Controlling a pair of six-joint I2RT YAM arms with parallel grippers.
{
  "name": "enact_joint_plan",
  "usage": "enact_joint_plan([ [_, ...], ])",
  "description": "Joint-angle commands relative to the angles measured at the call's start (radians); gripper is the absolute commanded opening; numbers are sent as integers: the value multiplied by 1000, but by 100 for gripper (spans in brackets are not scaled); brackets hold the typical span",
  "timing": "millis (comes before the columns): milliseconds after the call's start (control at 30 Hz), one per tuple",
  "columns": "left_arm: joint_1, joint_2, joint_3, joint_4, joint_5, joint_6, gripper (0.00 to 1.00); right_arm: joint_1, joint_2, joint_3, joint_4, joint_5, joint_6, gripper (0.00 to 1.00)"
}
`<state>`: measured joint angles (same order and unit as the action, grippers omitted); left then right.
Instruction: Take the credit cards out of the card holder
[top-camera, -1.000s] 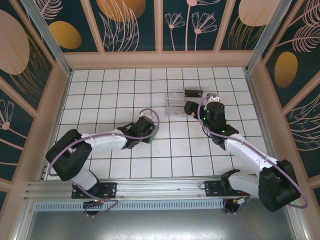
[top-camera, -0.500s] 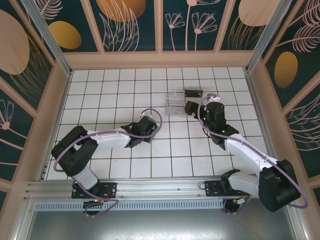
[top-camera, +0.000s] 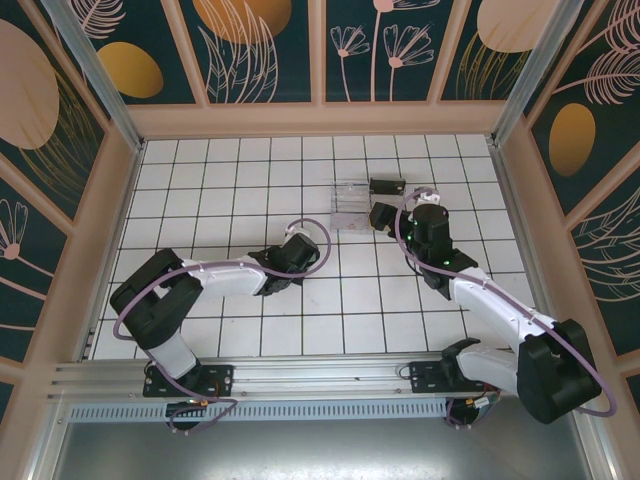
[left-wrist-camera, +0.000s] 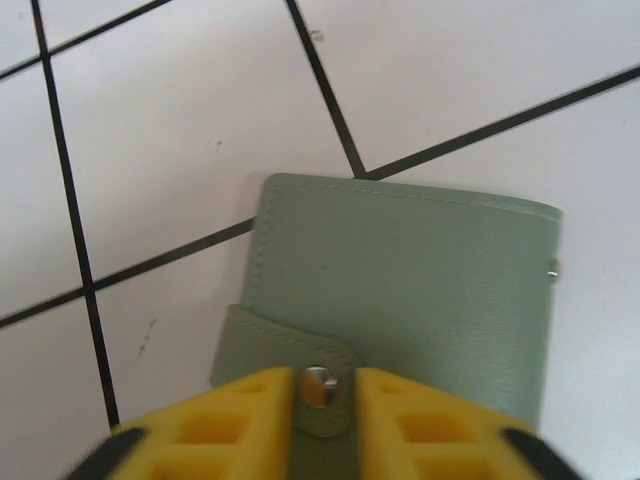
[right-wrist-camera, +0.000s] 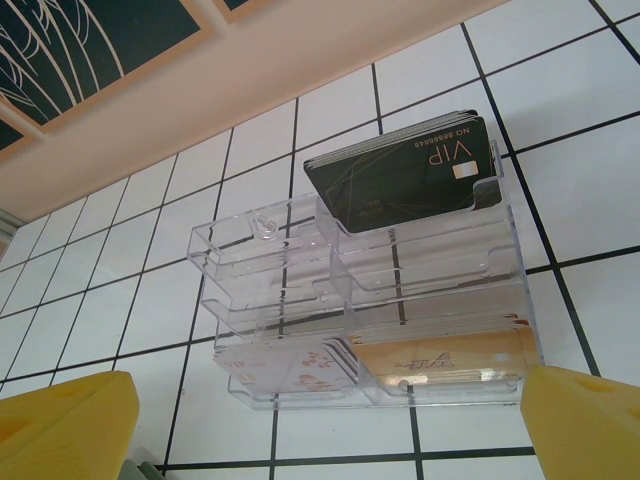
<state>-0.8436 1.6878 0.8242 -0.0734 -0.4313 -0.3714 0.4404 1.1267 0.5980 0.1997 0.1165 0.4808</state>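
Between the left jaws, card holder's (left-wrist-camera: 400, 270) half-hidden tab (left-wrist-camera: 268, 345)

On the right wrist camera I read "VIP" on the black card (right-wrist-camera: 400, 180) standing in the clear tray (right-wrist-camera: 250, 290). A line above it starts "NO", followed by digits too small to make out. The print on the tan card (right-wrist-camera: 440, 362) is too blurred to read.
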Motion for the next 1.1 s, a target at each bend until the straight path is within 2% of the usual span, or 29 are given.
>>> enact_joint_plan([
  [0, -1, 46, 16, -71, -25, 3, 14, 8, -11, 13, -17, 26, 13, 99],
  [167, -1, 32, 21, -75, -26, -1, 0, 8, -17, 8, -18, 23, 16, 99],
  [567, 19, -78, 80, -85, 70, -72, 0, 39, -16, -14, 37, -82, 21, 96],
  [633, 31, -87, 84, -75, 117, -102, 0, 57, -1, -22, 58, -140, 27, 93],
  [800, 34, -111, 87, -58, 185, -183, 0, 125, 51, -20, 80, -197, 35, 84],
  [967, 46, -160, 57, -66, 174, -228, 0, 190, 115, -19, 120, -250, 45, 77],
  [1067, 52, -194, 30, -63, 170, -250, 0, 220, 156, -6, 125, -255, 50, 76],
])
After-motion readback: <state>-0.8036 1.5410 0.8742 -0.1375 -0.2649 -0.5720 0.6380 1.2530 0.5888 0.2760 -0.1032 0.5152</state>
